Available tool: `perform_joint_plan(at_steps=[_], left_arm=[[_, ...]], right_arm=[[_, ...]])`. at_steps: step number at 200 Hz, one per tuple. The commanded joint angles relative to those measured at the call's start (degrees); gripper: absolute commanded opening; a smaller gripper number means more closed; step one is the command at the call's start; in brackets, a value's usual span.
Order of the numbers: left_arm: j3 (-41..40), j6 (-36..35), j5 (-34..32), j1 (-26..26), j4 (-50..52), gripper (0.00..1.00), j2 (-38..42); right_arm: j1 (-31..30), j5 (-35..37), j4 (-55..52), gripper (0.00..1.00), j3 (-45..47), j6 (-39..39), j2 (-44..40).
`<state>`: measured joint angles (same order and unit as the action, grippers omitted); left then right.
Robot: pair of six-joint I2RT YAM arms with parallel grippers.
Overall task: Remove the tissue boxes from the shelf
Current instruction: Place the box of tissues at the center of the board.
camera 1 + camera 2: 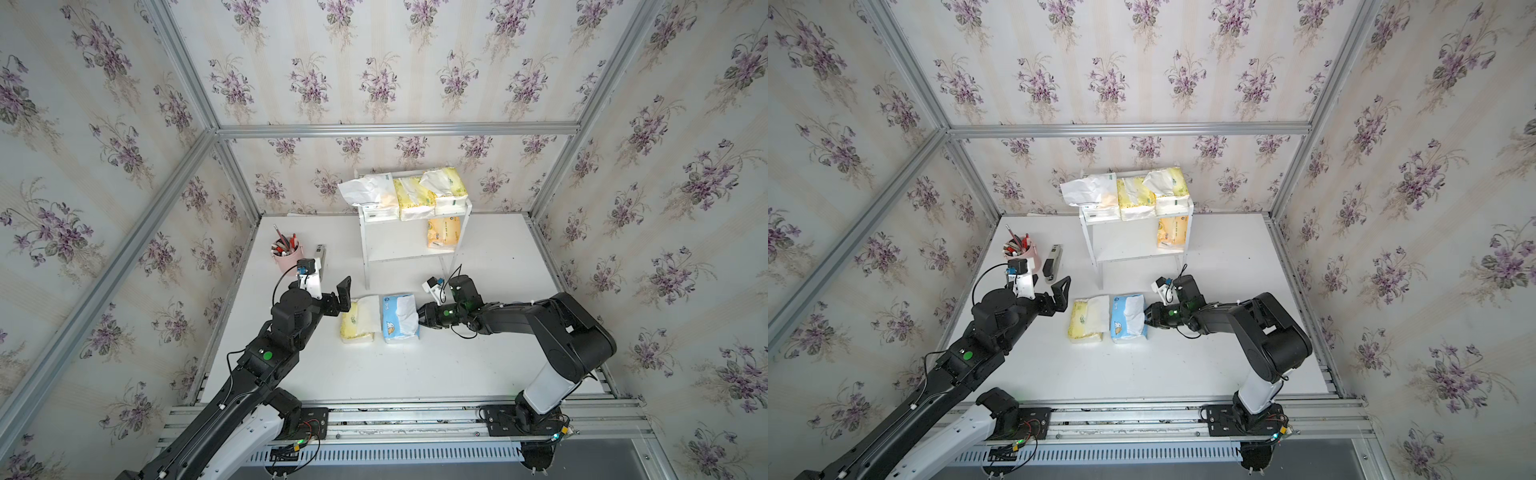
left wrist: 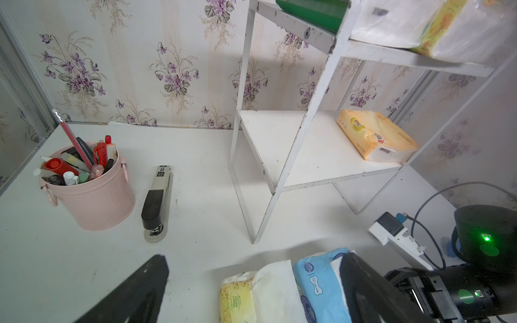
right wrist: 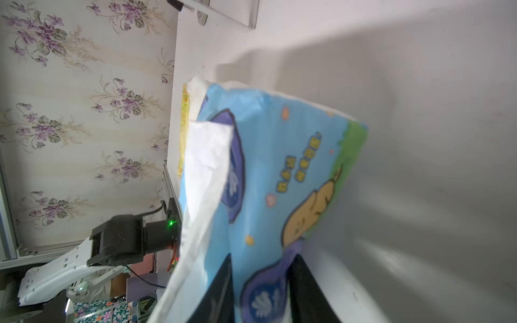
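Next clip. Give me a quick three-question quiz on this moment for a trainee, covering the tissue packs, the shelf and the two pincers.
1. How many tissue packs sit on the shelf?
2. True or false: the left pincer grips the pale yellow pack lying on the table.
3. The right pincer is at the end of which pack? A orange pack; B blue-and-white pack; C white pack.

Key
1. Four: three on the top board, one on the lower board.
2. False: its jaws stand wide open and empty.
3. B.
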<state>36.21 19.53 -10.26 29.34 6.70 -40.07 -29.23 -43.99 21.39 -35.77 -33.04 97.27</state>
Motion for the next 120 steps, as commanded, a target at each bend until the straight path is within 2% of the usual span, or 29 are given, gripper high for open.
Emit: perform_joint_plan(at_steps=[1, 64, 120], left_arm=[[0.2, -0.1, -0.5, 0.0, 0.2, 0.99, 0.0], [0.5, -0.2, -1.1, -0.1, 0.7, 0.99, -0.1], [0.3, 0.6, -1.1, 0.0, 0.8, 0.99, -0.3]], right_arm=[[0.0, 3.1, 1.7, 0.41, 0.0, 0.0, -0.3], [0.0, 8.2, -9.6, 0.52, -0.6, 6.9, -4.3], [0.1, 14.4, -18.8, 0.54, -0.1, 12.1, -10.6]])
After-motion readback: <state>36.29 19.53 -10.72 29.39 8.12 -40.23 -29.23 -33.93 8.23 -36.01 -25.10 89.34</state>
